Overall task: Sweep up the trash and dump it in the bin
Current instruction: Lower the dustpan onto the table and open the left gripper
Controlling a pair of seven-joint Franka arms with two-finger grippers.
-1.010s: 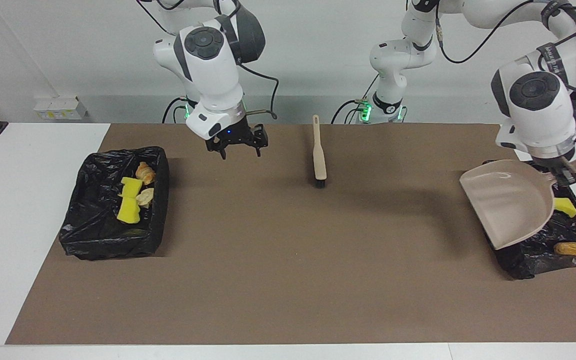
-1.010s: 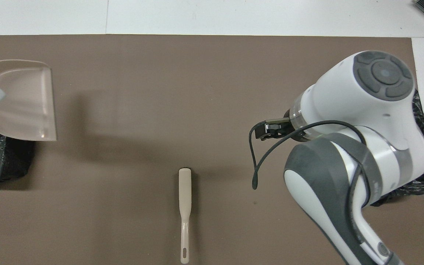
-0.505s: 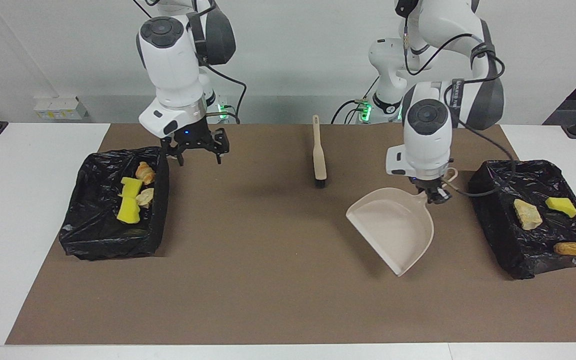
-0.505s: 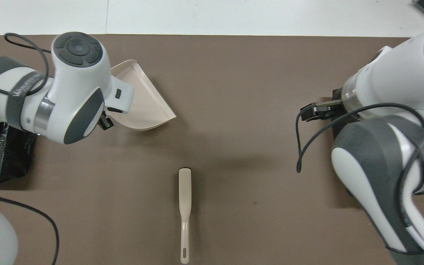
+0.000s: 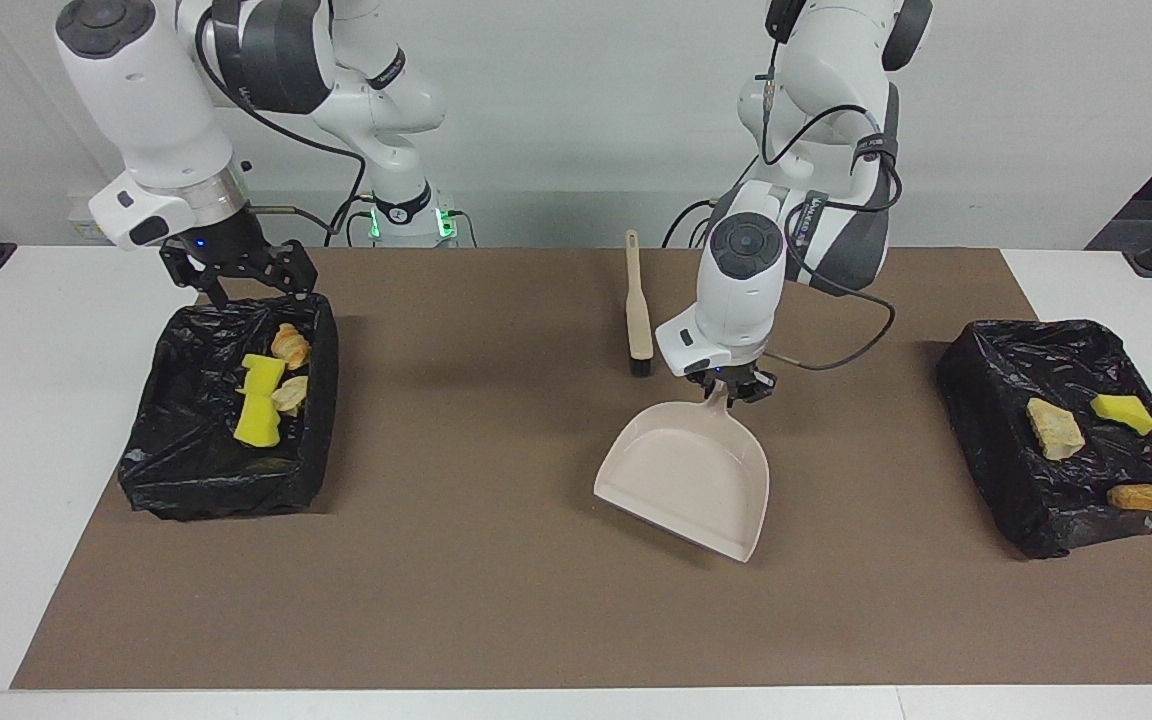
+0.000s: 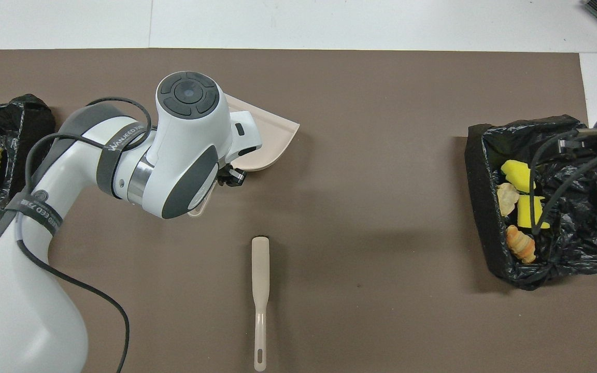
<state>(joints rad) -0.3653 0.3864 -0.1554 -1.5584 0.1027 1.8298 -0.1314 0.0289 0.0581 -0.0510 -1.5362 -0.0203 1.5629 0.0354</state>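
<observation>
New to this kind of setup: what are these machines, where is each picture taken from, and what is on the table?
Two robot arms work at one table. One picture faces them from across the table; the other looks down from above their own end, so the sides are swapped.

The left gripper is shut on the handle of a beige dustpan, over the middle of the brown mat.

The right gripper is open and holds nothing, over the rim of a black-lined bin.

A second bin sits at the left arm's end.

Both bins hold trash: bread-like and sponge scraps.

A beige brush lies unheld.
</observation>
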